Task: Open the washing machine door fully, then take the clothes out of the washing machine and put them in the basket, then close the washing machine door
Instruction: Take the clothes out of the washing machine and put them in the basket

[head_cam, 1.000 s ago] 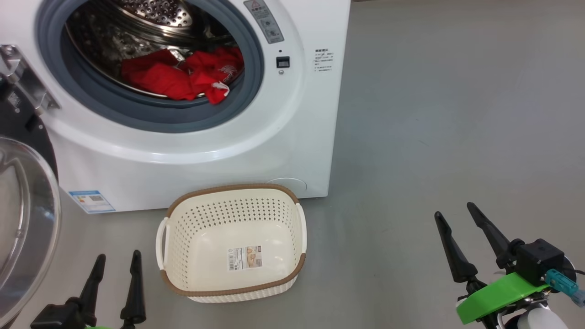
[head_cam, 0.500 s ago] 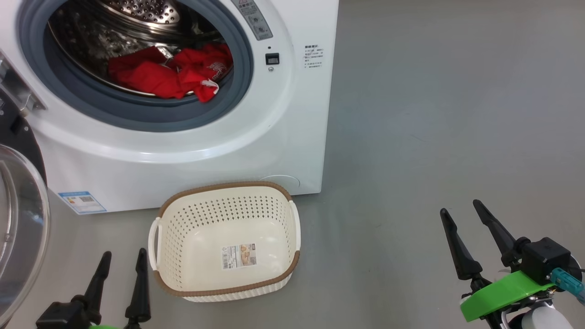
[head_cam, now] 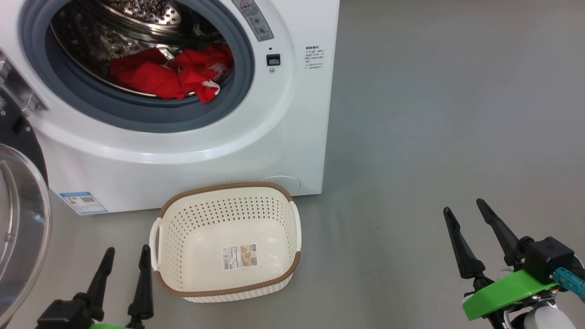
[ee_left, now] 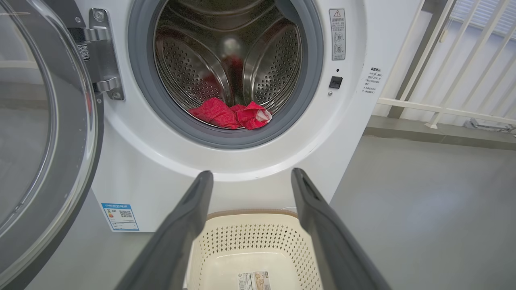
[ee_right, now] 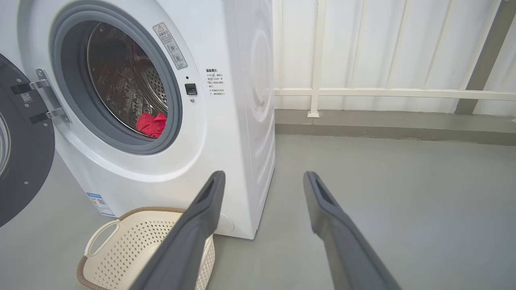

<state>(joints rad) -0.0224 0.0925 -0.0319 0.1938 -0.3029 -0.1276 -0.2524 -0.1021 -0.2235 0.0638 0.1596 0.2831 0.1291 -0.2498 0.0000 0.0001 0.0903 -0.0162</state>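
the clothes (head_cam: 171, 77) lie bunched low inside the washing machine (head_cam: 183, 146), near its front lip. soft, light and floppy, they probably want a pinch on a raised fold. left pincer (head_cam: 128, 249) and right pincer (head_cam: 463, 205) both stand apart, empty.

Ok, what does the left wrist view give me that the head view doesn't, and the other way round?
Left wrist view adds: a deeper view into the drum, and a white railing right of the washing machine. Head view adds: the right tool, open above the grey floor, and the whole basket. Shared: red clothes low in the drum, the washing machine door swung open, the basket's label, the open left tool.
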